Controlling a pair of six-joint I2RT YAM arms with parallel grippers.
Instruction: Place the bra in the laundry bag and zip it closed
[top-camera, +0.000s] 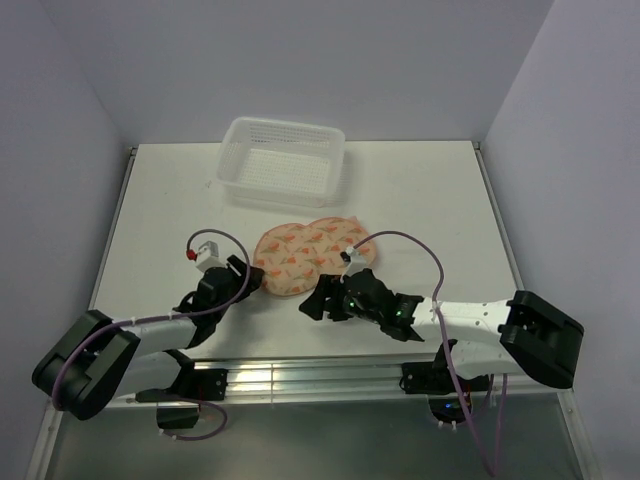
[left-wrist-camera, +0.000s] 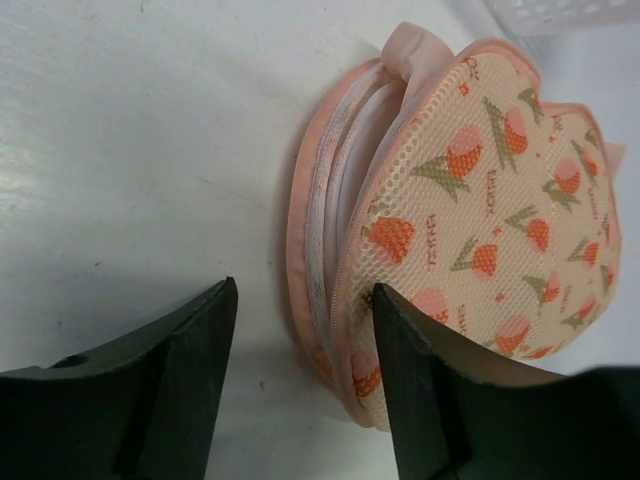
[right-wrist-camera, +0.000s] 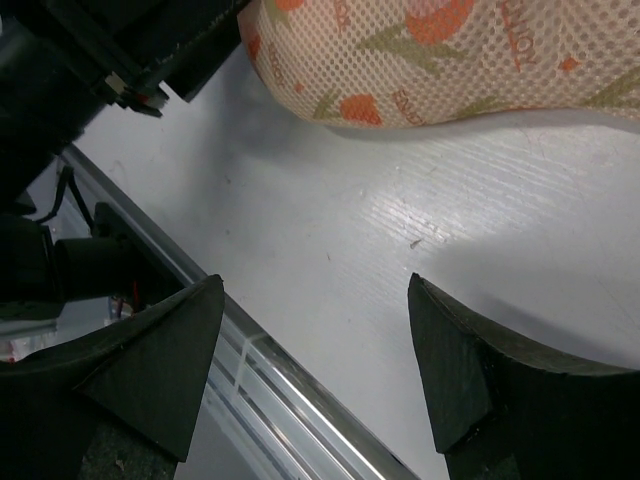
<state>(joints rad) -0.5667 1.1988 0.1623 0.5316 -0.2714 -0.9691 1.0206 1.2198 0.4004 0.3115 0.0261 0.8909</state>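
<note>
Right now the laundry bag (top-camera: 310, 255) lies near the middle of the table (top-camera: 420, 200), a little toward its near edge, with its long axis running from near-left to far-right. My left gripper (left-wrist-camera: 302, 295) sits at the near-left end, fingers spread wide and holding nothing. That end of the bag lies straight ahead between them, with one finger just over its edge. My right gripper (right-wrist-camera: 315, 290) is also wide open and empty. It hangs over bare table just off the bag's near side, so the left arm is the better placed of the two. The left wrist view shows what the overhead view hides: the open seam (left-wrist-camera: 320, 230) gapes along that end, with pale folds packed inside. I take those folds for the bra, already tucked in, though I cannot tell them from the lining. I see no zipper pull in any view. The right wrist view catches only the printed mesh upper side. A white basket (top-camera: 283, 160) stands at the far edge, just clear of the bag.
</note>
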